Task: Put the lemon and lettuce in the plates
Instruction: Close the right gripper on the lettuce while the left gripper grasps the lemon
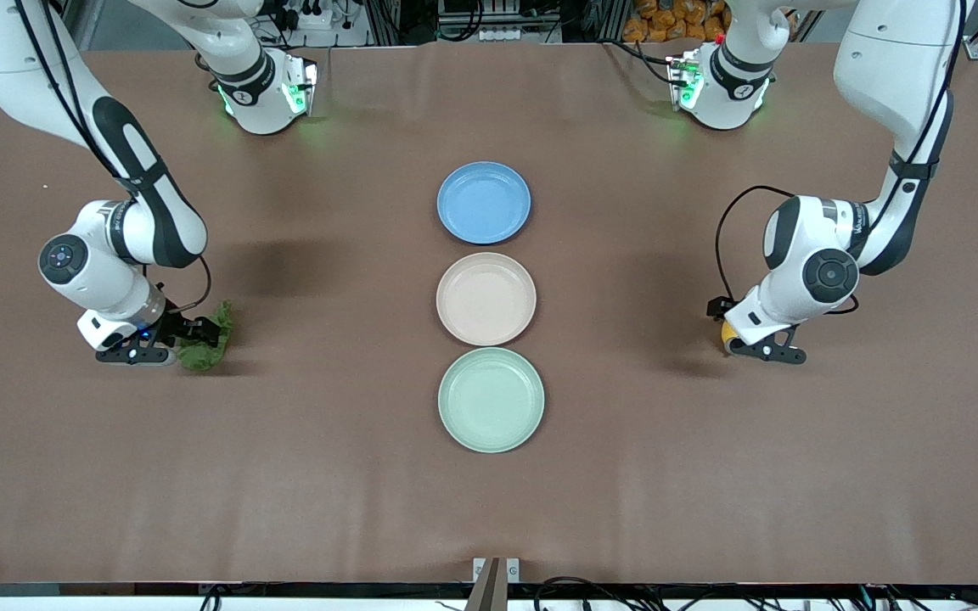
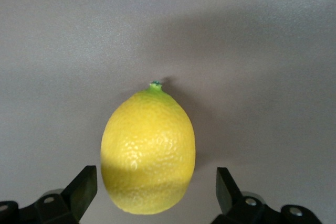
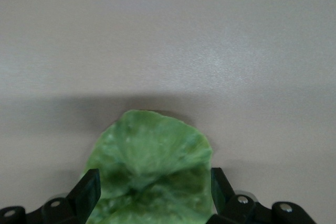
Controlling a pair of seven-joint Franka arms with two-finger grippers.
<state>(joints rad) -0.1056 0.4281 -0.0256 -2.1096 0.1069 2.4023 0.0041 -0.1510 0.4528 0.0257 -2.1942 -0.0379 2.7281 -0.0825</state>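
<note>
The left tool [image 2: 152, 195] is sitting wide around the lemon [image 2: 148, 151] on the worktop [image 1: 710, 475]. The right tool [image 3: 152, 195] is straddling the lettuce [image 3: 149, 174], also wide.

A: What else is sitting on the brown cloth-covered table [image 1: 328, 475]?
B: A round shallow blue plate [image 1: 484, 202] is lying mid-table, farthest from the front camera in its row, touching nothing.
</note>
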